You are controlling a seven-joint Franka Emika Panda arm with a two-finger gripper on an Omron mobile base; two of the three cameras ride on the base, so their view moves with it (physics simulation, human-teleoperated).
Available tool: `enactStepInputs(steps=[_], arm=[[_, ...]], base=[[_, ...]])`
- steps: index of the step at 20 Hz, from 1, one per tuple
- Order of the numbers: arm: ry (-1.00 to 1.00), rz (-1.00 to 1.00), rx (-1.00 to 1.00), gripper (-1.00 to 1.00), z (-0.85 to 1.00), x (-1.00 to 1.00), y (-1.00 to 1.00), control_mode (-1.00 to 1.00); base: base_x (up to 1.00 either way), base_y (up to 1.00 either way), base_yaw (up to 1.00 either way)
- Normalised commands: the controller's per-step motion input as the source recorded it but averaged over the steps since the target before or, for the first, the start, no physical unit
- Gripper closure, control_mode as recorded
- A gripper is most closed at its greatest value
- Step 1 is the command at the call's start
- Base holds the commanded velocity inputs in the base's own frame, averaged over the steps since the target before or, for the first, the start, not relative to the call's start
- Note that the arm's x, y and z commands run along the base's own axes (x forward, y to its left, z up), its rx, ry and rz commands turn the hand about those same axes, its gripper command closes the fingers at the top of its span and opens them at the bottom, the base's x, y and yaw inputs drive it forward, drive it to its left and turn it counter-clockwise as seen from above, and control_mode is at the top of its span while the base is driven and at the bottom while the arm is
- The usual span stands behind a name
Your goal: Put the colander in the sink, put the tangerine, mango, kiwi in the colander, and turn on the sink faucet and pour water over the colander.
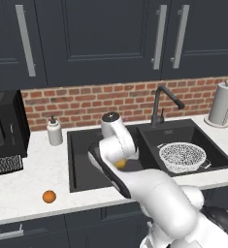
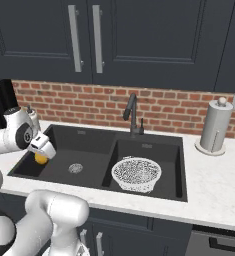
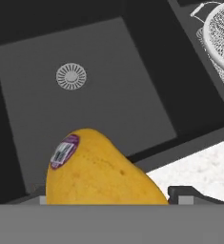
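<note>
One mango (image 3: 96,169) sits clamped in the gripper (image 2: 42,151) over the sink's (image 2: 94,137) left basin, its lower end cut off in the hand view, one colander (image 2: 136,173) stands in the right basin, and one tangerine (image 1: 49,196) lies near the counter (image 1: 18,186) edge.

The white speckled colander (image 1: 183,157) sits upright in the right basin of the black sink (image 2: 89,137), below the black faucet (image 2: 132,115). The yellow-orange mango (image 3: 96,169), bearing a small purple sticker, hangs above the sink's left basin. The deep orange tangerine (image 1: 49,196) lies on the counter left of the sink.
</note>
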Motion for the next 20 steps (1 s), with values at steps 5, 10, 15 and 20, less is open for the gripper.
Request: enactStepInputs(steps=[5, 10, 15, 20], arm=[[0.00, 0.00, -0.02, 1.00, 0.02, 0.23, -0.97, -1.00], [0.00, -0.03, -0.05, 1.00, -0.01, 0.37, -0.89, -1.00], [0.00, -0.06, -0.06, 1.00, 0.00, 0.49, -0.72, -1.00], [0.00, -0.07, -0.05, 1.00, -0.08, 0.38, -0.66, -1.00]], base=[[0.00, 0.00, 0.00], [0.00, 0.00, 0.00], [0.00, 0.00, 0.00], [0.00, 0.00, 0.00]])
